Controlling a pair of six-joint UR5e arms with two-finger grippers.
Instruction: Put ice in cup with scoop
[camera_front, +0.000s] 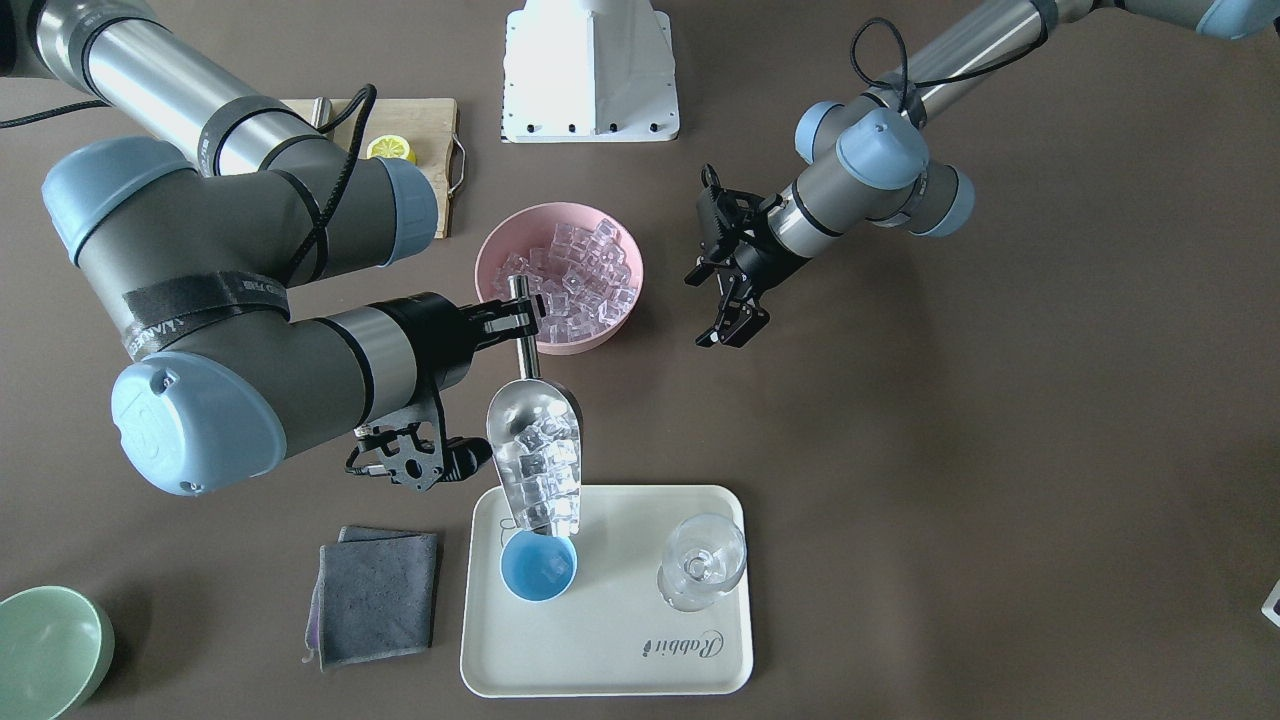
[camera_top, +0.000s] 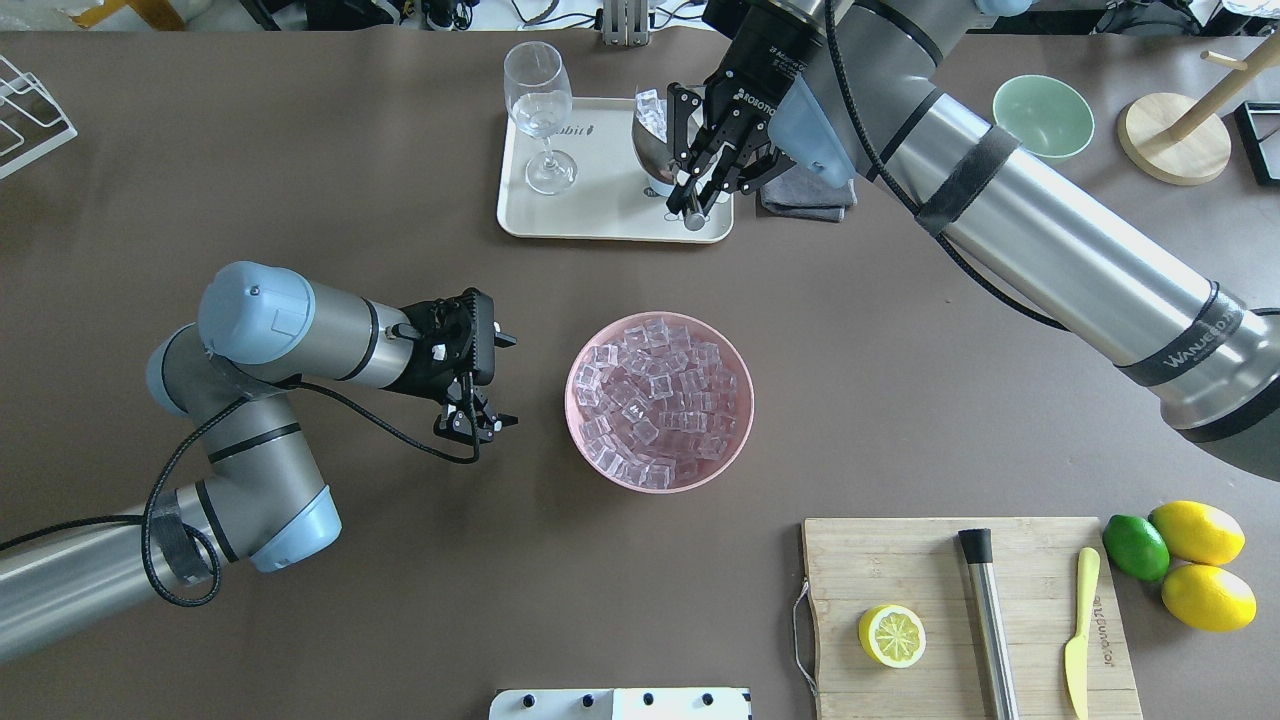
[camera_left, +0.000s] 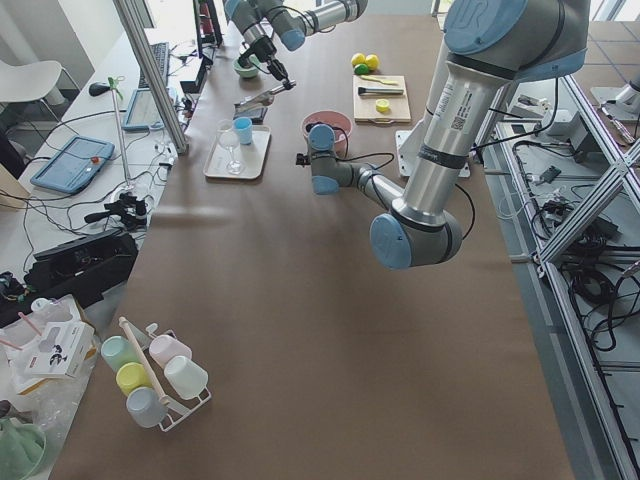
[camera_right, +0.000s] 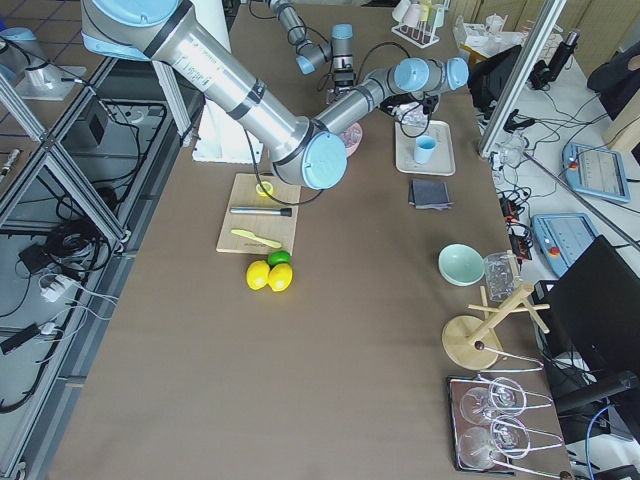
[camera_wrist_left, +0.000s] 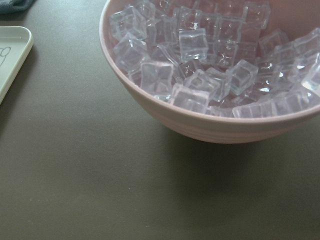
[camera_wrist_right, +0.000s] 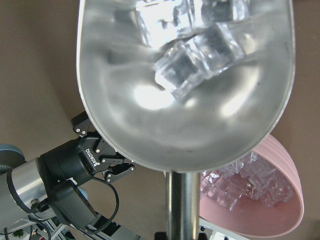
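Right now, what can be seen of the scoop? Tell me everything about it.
The scoop is shiny steel, with a rounded open trough and a thin straight rod handle. The right gripper is shut on the handle and holds it in the air, tilted mouth-down over the light-blue cup on the cream tray. Clear ice cubes lie in the trough, crowded toward the mouth. Whether the lip touches the cup's rim cannot be told.
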